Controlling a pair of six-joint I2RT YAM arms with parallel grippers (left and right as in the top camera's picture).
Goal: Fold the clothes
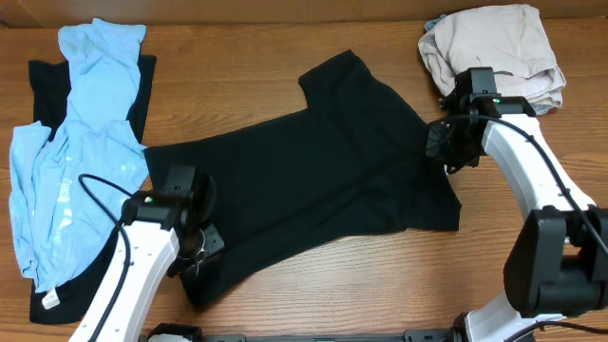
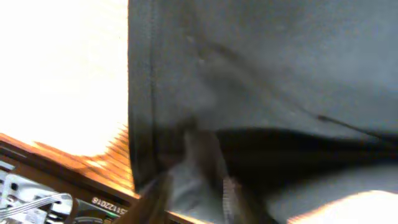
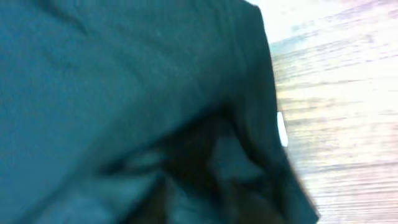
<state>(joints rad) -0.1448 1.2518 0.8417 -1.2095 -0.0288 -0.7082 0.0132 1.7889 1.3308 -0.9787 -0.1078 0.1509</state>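
A black T-shirt (image 1: 313, 171) lies spread and slanted across the middle of the wooden table. My left gripper (image 1: 197, 245) is at its lower left edge, open above the black cloth. The left wrist view shows that cloth below the open fingers (image 2: 196, 193). My right gripper (image 1: 443, 142) is at the shirt's right edge, near the sleeve, open above the fabric. In the right wrist view the dark shirt (image 3: 112, 81) fills most of the frame and lies below the open fingers (image 3: 199, 186).
A light blue garment (image 1: 76, 152) lies crumpled at the left over another black garment (image 1: 43, 81). A beige garment (image 1: 494, 47) lies piled at the back right, just behind my right arm. Bare wood (image 1: 380, 285) shows along the front.
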